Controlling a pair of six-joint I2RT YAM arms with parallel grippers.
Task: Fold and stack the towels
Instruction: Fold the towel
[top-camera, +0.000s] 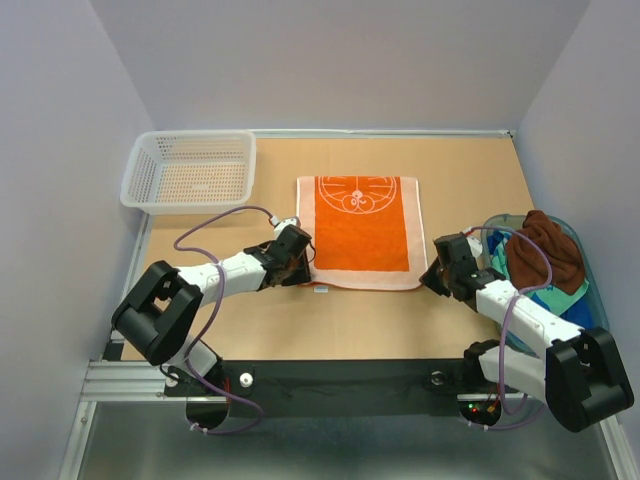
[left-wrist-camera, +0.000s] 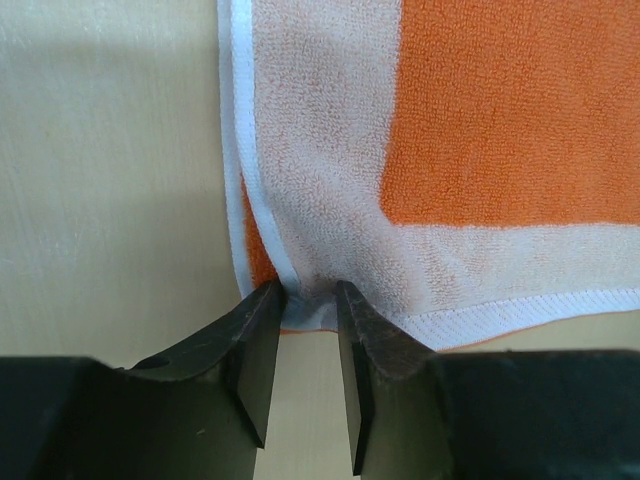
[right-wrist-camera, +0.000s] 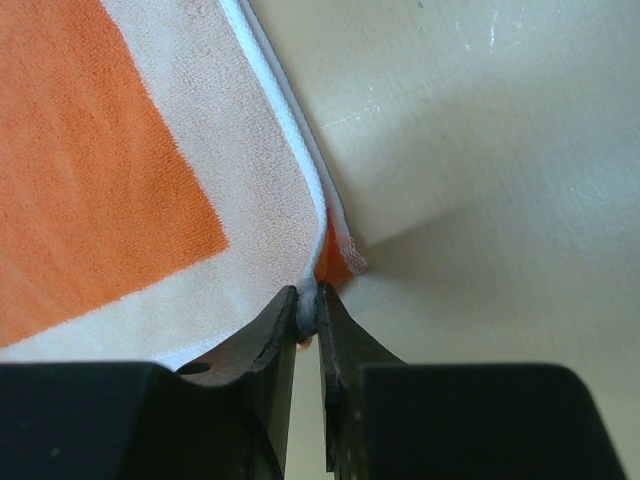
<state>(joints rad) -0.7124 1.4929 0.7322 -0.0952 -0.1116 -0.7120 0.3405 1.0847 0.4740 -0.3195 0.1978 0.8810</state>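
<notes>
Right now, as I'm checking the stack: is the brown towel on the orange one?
No, the brown towel lies in the tub, apart from the orange towel.

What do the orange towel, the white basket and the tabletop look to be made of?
The orange towel: looped terry, likely cotton; fuzzy pile, stitched white hem. The white basket: moulded plastic, mesh walls, slight gloss. The tabletop: pale wood or laminate, smooth, matte; which is unclear.

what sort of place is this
Probably a robot lab test cell, not a home: plain grey walls box in a wooden table, two arms are bolted to a metal rail, and an orange towel lies between them.
</notes>
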